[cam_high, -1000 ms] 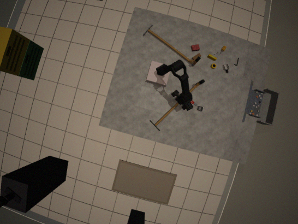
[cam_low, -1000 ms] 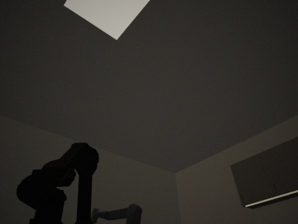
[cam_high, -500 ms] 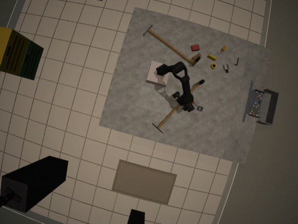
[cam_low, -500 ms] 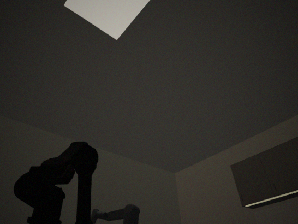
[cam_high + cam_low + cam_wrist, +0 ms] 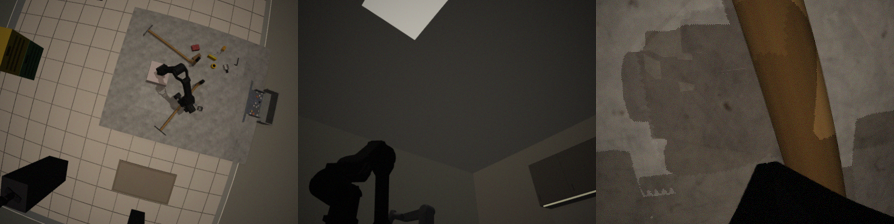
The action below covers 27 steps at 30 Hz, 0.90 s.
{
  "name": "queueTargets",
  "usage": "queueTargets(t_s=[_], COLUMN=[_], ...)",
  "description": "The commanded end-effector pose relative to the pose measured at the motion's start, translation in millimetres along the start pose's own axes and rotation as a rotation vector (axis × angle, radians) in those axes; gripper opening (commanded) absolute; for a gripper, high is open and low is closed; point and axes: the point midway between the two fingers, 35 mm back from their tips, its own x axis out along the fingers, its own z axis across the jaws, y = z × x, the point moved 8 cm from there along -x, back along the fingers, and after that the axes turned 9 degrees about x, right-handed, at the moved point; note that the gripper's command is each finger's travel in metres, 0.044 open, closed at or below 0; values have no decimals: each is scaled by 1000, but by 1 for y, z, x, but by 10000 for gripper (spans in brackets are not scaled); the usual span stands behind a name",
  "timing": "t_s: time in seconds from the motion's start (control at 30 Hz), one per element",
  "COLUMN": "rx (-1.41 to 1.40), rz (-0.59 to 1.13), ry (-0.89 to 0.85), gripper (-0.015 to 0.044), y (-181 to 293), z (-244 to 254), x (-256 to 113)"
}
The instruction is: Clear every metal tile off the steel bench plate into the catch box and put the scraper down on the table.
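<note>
My gripper (image 5: 190, 108) (image 5: 767, 172) is shut, with nothing seen between its fingers. It is low over the near long wooden-handled tool, beside the handle (image 5: 170, 118) (image 5: 788, 90). This tool lies aslant on the grey table with a thin cross blade (image 5: 160, 130) at one end; the arm hides part of its middle. Another long wooden-handled tool (image 5: 170, 46) with a cross blade lies farther back. The blue-grey bench plate (image 5: 250, 104) at the right bears several small tiles (image 5: 256, 104), white, orange and dark. The dark catch box (image 5: 270, 107) stands at its far end.
A red block (image 5: 195, 47), a yellow block (image 5: 212, 57), a yellow ring (image 5: 213, 66), an orange-handled tool (image 5: 223, 48), a clamp-like piece (image 5: 226, 68) and a black hooked rod (image 5: 237, 62) lie at the back. A small grey piece (image 5: 200, 108) lies close right of the gripper.
</note>
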Motion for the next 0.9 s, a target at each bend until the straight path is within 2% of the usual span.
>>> queueTargets(t_s=[0.0, 0.47, 0.87], rx=[5, 5, -2], rz=[3, 3, -3], ry=[1, 2, 3], gripper=[0, 0, 0], y=[0, -3, -4], z=[-6, -19, -18], x=[2, 4, -39])
